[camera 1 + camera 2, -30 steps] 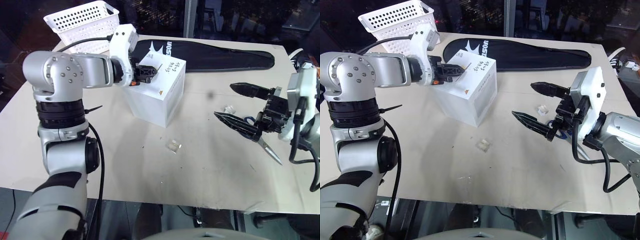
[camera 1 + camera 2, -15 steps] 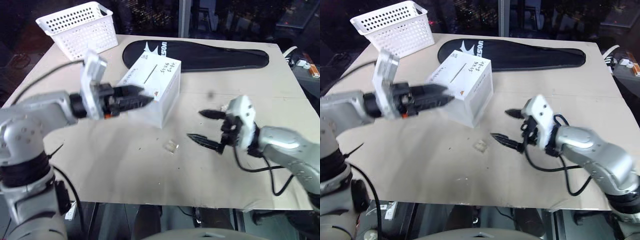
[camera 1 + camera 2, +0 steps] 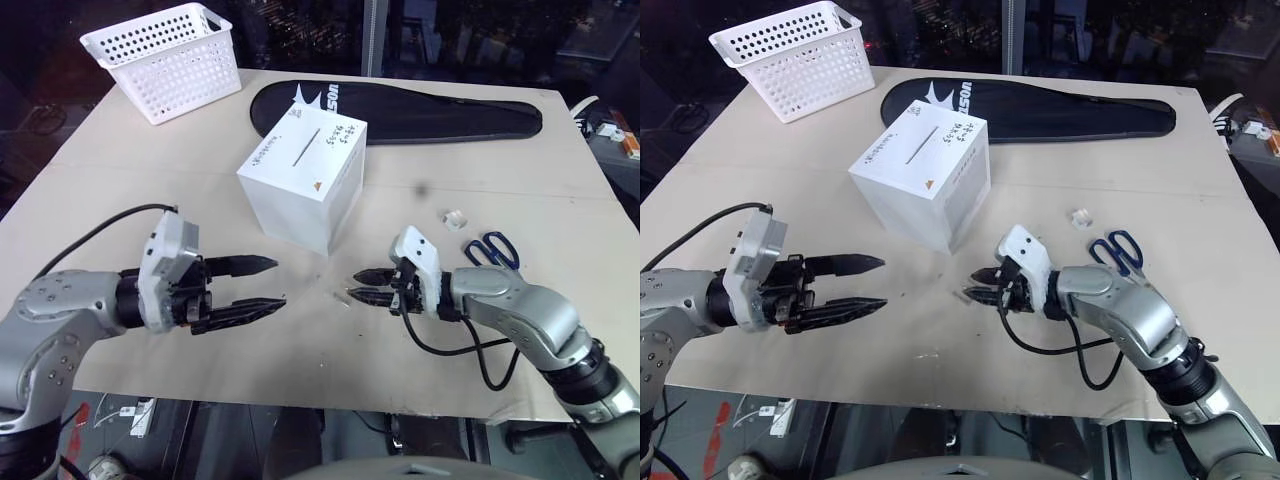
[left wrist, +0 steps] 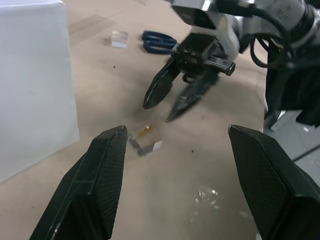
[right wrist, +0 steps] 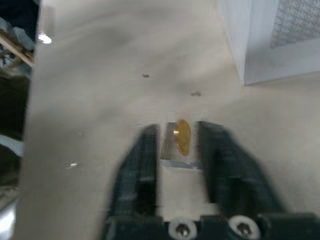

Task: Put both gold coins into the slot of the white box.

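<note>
— Where's the coin?
— A shiny gold coin [image 5: 182,136] sits in a small clear plastic cube [image 5: 175,150] on the matte beige table [image 3: 200,200], in front of the white cardboard box [image 3: 305,185].
— The hands?
— Right hand [image 5: 176,145] straddles that cube; left hand [image 3: 268,283] hangs spread.

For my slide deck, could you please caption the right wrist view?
Right gripper closing around a small clear cube bearing a gold coin, near the white box.

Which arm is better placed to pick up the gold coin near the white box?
The right. The right gripper already straddles the gold coin on the table, while the left gripper is open and apart from it.
</note>
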`<state>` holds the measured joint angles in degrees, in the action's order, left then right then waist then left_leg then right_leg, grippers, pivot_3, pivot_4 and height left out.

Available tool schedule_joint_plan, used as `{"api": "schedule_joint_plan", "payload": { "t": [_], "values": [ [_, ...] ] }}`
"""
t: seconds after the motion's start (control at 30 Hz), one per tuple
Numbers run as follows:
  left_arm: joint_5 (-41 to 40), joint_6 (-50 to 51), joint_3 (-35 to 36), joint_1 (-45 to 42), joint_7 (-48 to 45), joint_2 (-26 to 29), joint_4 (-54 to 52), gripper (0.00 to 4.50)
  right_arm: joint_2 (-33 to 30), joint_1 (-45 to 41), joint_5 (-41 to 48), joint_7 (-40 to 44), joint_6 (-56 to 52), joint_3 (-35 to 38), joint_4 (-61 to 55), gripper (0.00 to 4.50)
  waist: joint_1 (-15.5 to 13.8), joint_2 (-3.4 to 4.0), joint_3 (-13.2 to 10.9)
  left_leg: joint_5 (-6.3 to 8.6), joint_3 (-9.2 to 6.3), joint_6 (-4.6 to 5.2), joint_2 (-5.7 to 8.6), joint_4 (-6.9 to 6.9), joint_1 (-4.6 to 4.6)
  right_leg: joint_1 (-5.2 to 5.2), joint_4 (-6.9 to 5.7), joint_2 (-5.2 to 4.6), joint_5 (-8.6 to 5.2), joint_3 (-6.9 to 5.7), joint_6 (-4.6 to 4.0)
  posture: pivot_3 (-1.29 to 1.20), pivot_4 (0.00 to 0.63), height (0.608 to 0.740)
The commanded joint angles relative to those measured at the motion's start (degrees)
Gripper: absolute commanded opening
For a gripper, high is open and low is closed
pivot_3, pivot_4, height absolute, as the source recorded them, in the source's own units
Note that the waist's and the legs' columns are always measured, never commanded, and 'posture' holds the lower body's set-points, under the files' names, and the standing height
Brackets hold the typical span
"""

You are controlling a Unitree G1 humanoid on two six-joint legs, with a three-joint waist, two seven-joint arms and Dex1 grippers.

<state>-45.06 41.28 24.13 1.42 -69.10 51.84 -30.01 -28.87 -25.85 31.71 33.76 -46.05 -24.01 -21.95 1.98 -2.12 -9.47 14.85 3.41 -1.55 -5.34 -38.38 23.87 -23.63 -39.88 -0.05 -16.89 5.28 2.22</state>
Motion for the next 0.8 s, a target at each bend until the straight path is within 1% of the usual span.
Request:
{"api": "schedule_joint_plan", "payload": {
  "t": [0.03,0.33,0.5,0.8],
  "values": [
    [-0.2,-2.6,1.2,1.2,-1.3,1.3,-0.7,3.27,1.1,-0.7,-1.6,1.3,0.7,0.4,-0.4,0.73,0.0,0.01,0.0,0.0,0.0,0.0,0.0,0.02,0.0,-0.01,0.0,0.0,0.0,0.0,0.0,0.0,0.15,0.74],
    [-0.7,-4.3,1.3,3.0,-1.8,2.5,-0.3,3.27,2.5,-0.2,-2.4,3.5,-0.7,0.9,-1.8,0.73,0.1,0.01,0.0,0.0,0.01,0.0,-0.01,0.02,0.0,-0.01,0.0,0.0,0.0,0.0,0.0,0.0,0.15,0.74],
    [-0.5,-5.1,0.8,3.3,-1.8,2.4,-0.1,3.27,2.6,-0.5,-2.4,3.7,-1.9,1.4,-2.3,0.73,0.2,0.01,0.0,0.0,0.01,0.0,-0.01,0.02,0.0,-0.01,0.0,0.0,0.0,0.0,0.0,0.0,0.15,0.74],
    [-0.8,-5.8,0.0,3.4,-0.9,1.9,-0.7,3.27,3.1,-0.9,-5.4,3.9,-1.8,0.9,-0.3,0.73,0.2,0.01,0.0,0.0,0.01,0.0,-0.01,0.02,0.0,-0.01,0.0,0.0,0.0,0.0,0.0,0.0,0.15,0.74]
  ]
}}
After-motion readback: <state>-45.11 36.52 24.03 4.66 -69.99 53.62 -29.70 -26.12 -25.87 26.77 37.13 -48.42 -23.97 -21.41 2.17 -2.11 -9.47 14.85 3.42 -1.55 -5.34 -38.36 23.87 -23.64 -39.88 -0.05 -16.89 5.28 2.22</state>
